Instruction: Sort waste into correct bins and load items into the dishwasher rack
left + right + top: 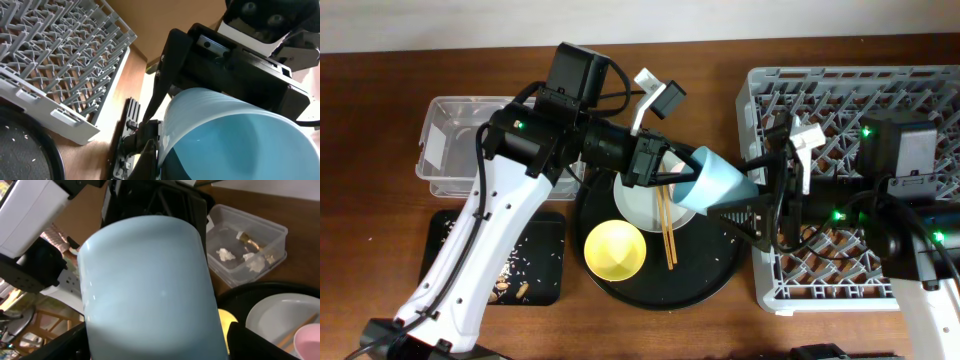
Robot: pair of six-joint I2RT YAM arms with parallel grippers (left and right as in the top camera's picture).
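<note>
above the far right edge of the round black tray (pixel 710 275), the light blue cup (pixel 718 182) is hanging on its side between both arms, mouth toward the left arm, tapered base toward the right. the left gripper (pixel 678 172) is pinching the rim, clenched tight on the thin wall. its fingertips are hard to make out in its own wrist view, where the cup is filling only the lower right part. the right gripper (pixel 745 190) is straddling the base end with jaws spread wide. the cup's smooth matte wall is blocking the pads in the right wrist view, so can't tell if they're pressing or standing just clear. the left arm is covering part of the pale round plate (pixel 640 200). the wooden chopsticks (pixel 666 235) are lying across the plate's edge and the yellow bowl (pixel 614 250) is sitting just beside it. the frame edge is cutting off the pink cup (pixel 307 340). the clear tub (pixel 430 170) is holding crumpled white tissue wads (pixel 226 254) and a gold foil wrapper (pixel 248 240). the shallow black tray (pixel 545 290) is carrying beige scraps (pixel 515 265) and rice-like crumbs. the frame is cropping the grey lattice dishwasher rack (pixel 840 90) on the right.
</note>
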